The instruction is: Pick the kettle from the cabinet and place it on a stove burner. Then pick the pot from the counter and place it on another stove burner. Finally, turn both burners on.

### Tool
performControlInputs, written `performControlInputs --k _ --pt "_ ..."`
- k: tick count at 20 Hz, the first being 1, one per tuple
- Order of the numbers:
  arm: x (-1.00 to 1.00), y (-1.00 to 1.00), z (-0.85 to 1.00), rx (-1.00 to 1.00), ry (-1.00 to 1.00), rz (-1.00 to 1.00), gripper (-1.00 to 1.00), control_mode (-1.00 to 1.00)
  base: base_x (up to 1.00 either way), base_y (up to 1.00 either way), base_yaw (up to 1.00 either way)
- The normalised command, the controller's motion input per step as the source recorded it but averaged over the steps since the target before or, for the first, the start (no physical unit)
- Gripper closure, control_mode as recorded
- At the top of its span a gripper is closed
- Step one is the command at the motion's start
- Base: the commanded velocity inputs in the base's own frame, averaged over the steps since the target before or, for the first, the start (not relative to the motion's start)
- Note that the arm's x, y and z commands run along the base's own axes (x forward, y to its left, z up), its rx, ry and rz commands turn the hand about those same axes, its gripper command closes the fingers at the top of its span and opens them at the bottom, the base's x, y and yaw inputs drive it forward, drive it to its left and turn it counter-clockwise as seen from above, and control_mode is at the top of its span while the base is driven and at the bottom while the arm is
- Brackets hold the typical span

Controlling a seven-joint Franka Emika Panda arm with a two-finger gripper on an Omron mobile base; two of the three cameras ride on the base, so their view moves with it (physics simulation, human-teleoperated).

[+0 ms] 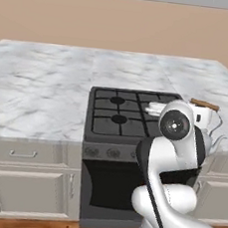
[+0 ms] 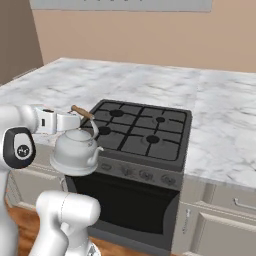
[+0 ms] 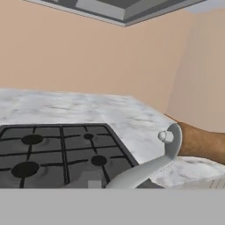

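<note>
marble counter [image 2: 220, 130] wraps a dark range whose four burners [image 2: 134, 129] all stand bare, with a tan wall behind. the kettle [image 2: 76, 150] hangs in the air off the range's near left corner as the right base view shows it, above the front edge and not yet over any grate. the gripper [image 2: 75, 119] is clamped tight on the grey metal strap of its arched handle, reaching in from the side.

risk, as i judge it: the kettle hangs from a wire handle that may pivot, so a quick swing toward a burner could set the body rocking and land it tilted on the grate bars. lowering it here would put it on the range's front lip or the knobs [image 2: 145, 174] rather than on a ring. a spot too central could also crowd the burner left for the pot.

the kettle is small, silver-grey metal, with a domed lid, round knob and a curved spout [image 3: 165, 156] pointing toward the burners.
</note>
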Motion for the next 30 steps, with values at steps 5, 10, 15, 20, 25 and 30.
performControlInputs --k 5,10,15,20,25,30 --pt "0.0 0.0 0.0 0.0 0.0 0.0 1.0 1.0 0.48 0.3 -0.11" --pt "0.0 0.0 0.0 0.0 0.0 0.0 1.0 1.0 0.48 0.29 -0.09" --pt "0.0 0.0 0.0 0.0 0.0 0.0 1.0 1.0 0.45 0.25 -0.07" --pt "0.0 0.0 0.0 0.0 0.0 0.0 1.0 1.0 0.44 0.23 -0.05" --pt "0.0 0.0 0.0 0.0 0.0 0.0 1.0 1.0 0.37 0.23 -0.05" --pt "0.0 0.0 0.0 0.0 0.0 0.0 1.0 1.0 0.36 0.22 -0.04"
